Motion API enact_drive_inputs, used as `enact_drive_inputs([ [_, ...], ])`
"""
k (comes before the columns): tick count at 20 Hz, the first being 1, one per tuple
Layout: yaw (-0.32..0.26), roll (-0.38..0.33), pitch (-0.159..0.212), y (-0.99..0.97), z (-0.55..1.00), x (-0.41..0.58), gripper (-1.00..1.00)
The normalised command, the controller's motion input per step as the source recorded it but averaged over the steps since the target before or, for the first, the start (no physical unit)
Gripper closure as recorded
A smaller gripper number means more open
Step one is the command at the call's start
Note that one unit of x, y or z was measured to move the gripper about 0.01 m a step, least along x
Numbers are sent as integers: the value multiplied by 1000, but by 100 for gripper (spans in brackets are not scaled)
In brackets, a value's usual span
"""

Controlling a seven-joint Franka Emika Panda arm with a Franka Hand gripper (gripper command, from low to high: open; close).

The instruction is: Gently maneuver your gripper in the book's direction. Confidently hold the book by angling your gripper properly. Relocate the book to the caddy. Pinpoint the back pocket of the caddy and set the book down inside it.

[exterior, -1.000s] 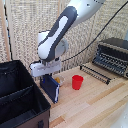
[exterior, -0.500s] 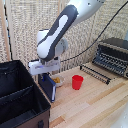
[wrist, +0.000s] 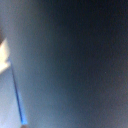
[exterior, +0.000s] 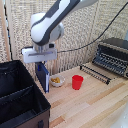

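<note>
Exterior view: the gripper (exterior: 42, 63) hung over the wooden table (exterior: 95, 102), just beside the caddy's far-right corner as that view shows it; its fingers were clenched on the top edge of the book (exterior: 43, 78); the book hung upright directly below the gripper, dark navy, one pale edge showing; whether its lower edge touched the table could not be told.

The book was outside the caddy (exterior: 20, 100), just beside the caddy's upper rim toward the exterior view's right; touching or apart, not clear; the caddy's black divider (exterior: 14, 95) split it into two compartments; the back pocket (exterior: 12, 77) lay farther from the camera, beside the book on the exterior view's left.

Beyond the book from the caddy: a small white bowl (exterior: 57, 81) holding something yellowish, just beside the book; a red cup (exterior: 77, 82) next past the bowl, upright on the table; a toaster oven (exterior: 112, 56) well apart from the caddy, at the far end of the table, with a dark wire rack (exterior: 96, 73) lying in front of it.

Wrist view: almost wholly filled by a dark blue blurred surface (wrist: 75, 60), very close to the lens; a bright blue strip along one side; nothing else could be made out.
</note>
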Motion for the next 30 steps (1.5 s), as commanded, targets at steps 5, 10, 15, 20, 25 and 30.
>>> enact_drive_inputs([
  [5,-16,-27,77,354,951,-50,100],
  [10,-77,-15,53,236,1000,29,100],
  [15,-206,-58,32,97,985,331,100],
  [20,-321,-80,9,2,818,157,100],
  [25,-342,-43,12,0,726,106,100],
  [30,-315,43,13,39,490,110,100],
])
